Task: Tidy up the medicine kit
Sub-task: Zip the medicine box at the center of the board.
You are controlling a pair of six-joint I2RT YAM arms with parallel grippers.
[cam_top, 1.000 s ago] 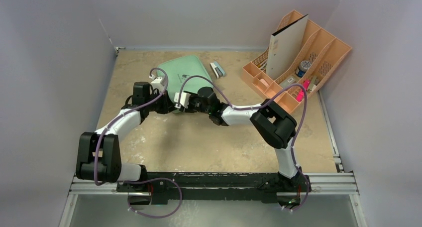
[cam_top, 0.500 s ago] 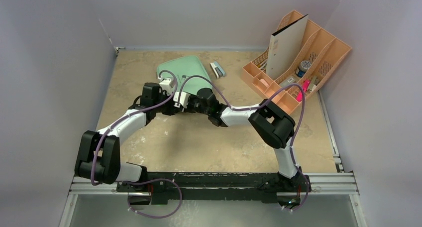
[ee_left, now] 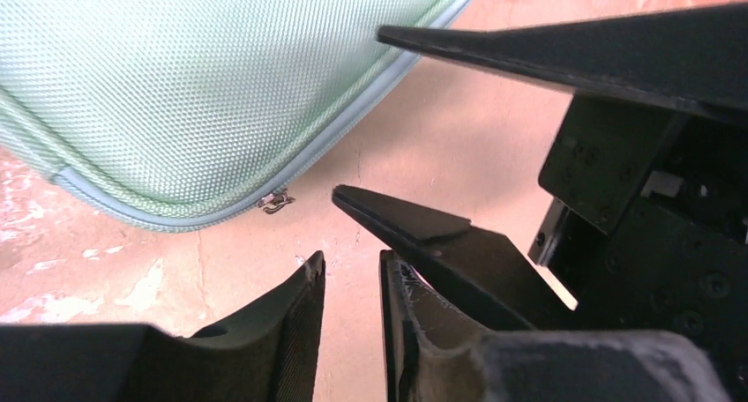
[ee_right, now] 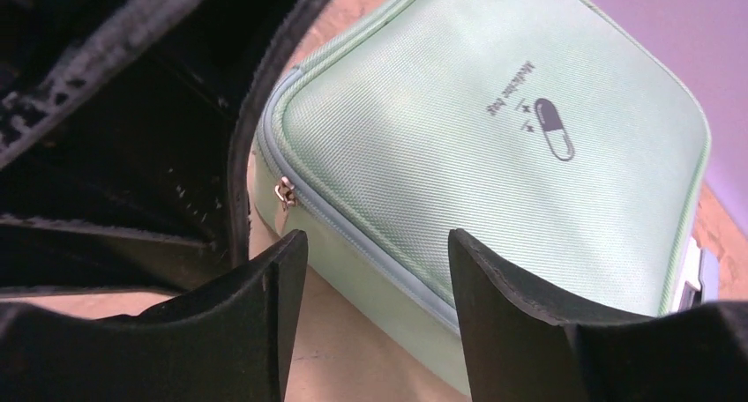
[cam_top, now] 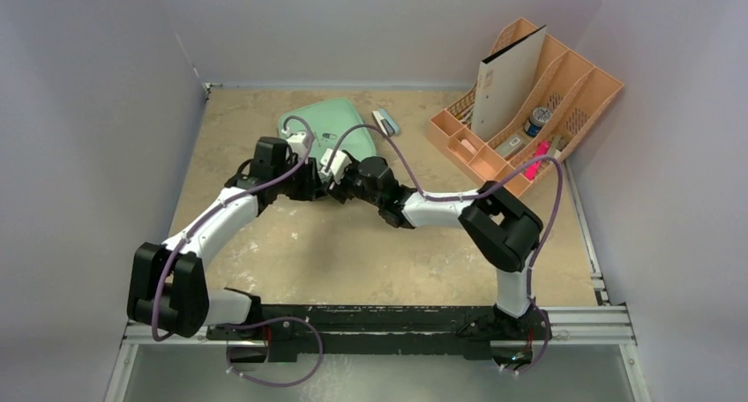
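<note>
Left gripper (ee_left: 350, 270): black fingers a narrow slit apart, nothing between them; the inner faces are scuffed, with pale fibres along one edge. Right gripper (ee_right: 377, 252): fingers well apart, the gap bare, tips tapering to flat wedges. The grippers sit close together, and the right's pointed fingers cross just ahead and to the right of the left's tips. The kit (ee_right: 459, 155) lies closed and flat on the table (ee_left: 423, 146). Its near corner is just ahead of the right's jaws and ahead-left of the left's; the left's tips are clear of it. The shell is mint-green woven fabric with a fine dimpled weave, rounded corners and a pale blue zip band round the seam. A small metal zip pull (ee_right: 284, 192) hangs at that near corner. A dark capsule logo (ee_right: 554, 129) sits farther out on the lid. Table surface: mottled tan, worn. A peach slotted organizer (cam_top: 547, 111) stands well off to the right.
</note>
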